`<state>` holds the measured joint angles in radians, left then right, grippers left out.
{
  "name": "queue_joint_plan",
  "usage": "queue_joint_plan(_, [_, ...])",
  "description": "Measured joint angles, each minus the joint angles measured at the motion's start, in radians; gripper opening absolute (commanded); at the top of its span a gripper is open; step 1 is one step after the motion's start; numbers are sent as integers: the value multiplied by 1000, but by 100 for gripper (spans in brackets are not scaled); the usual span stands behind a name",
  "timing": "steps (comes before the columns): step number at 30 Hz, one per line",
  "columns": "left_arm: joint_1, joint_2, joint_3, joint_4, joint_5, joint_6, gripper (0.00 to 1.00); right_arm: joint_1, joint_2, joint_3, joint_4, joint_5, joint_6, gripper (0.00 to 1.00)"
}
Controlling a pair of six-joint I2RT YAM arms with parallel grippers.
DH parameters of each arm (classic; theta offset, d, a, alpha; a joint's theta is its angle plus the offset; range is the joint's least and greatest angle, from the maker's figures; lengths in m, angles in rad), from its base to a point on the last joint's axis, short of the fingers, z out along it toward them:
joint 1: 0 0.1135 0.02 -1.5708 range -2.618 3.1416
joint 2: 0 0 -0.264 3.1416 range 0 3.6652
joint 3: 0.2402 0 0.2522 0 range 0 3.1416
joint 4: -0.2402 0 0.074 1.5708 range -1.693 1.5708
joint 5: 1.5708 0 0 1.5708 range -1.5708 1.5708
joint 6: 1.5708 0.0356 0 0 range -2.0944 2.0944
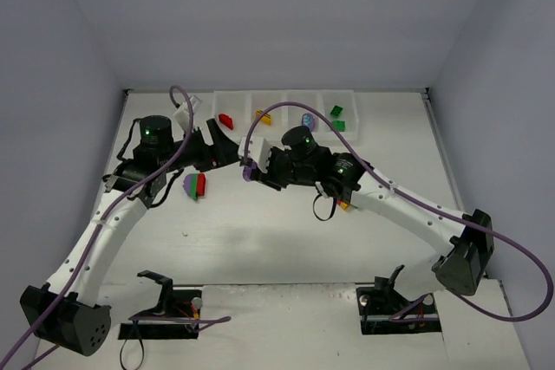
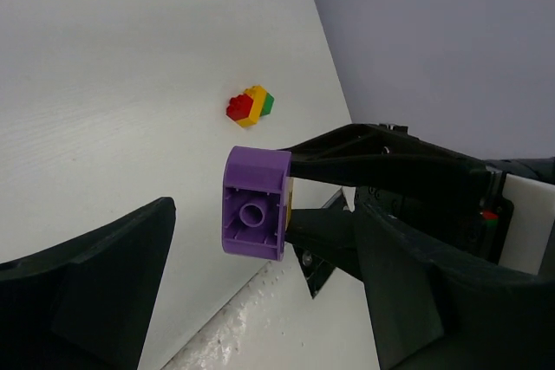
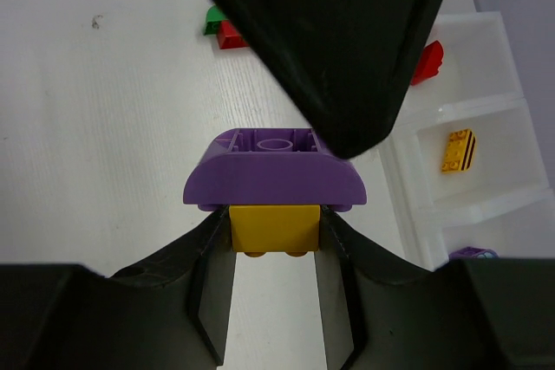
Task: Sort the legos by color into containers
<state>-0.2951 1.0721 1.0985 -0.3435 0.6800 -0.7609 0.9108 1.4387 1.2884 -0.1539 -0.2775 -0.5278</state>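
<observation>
**A:** How are your arms set?

**B:** Both arch inward from the near corners and meet over the middle of the tabletop [image 1: 260,240], just in front of the containers [image 1: 236,97]. My right gripper [image 3: 274,240] points left, toward my left gripper [image 2: 264,214].

**A:** And the fingers?

**B:** The right gripper pinches a yellow brick [image 3: 273,221] by its flat sides. A purple brick [image 3: 274,175] sits stuck on it, past my fingertips. My left gripper is spread wide, with a finger on each side of the purple brick and neither touching it.

**A:** What are the bricks like?

**B:** They're glossy hard plastic. The purple one has a rounded shoulder and a hollow face with a round tube inside. The yellow one is a plain block with studs.

**A:** Where are the other legos?

**B:** The containers are milky white square bins in one row. From the left they hold a red brick [image 1: 225,120], a yellow one [image 1: 262,115], a purple one [image 1: 308,120] and green ones [image 1: 336,117]. A purple, green and red clump [image 1: 195,186] lies beside my left arm. A red, yellow and green clump [image 2: 250,106] lies by my right arm.
</observation>
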Motion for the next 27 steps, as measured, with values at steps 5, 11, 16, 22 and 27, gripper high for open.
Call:
queue_joint_plan(5, [-24,14,-35,44,60,49,76,0,-25,0,0,-20,3,1])
queue_joint_plan(11, [-24,26,-82,68,105,106,72,0,-40,0,-1,-52,6,1])
queue_joint_plan(16, [-24,32,-96,127,148,106,67,0,-44,0,-4,-72,11,1])
queue_joint_plan(22, [-24,39,-121,196,197,95,40,0,-44,0,-8,-86,16,1])
queue_joint_plan(27, [-27,45,-128,236,238,63,9,0,-44,-1,-19,-76,10,1])
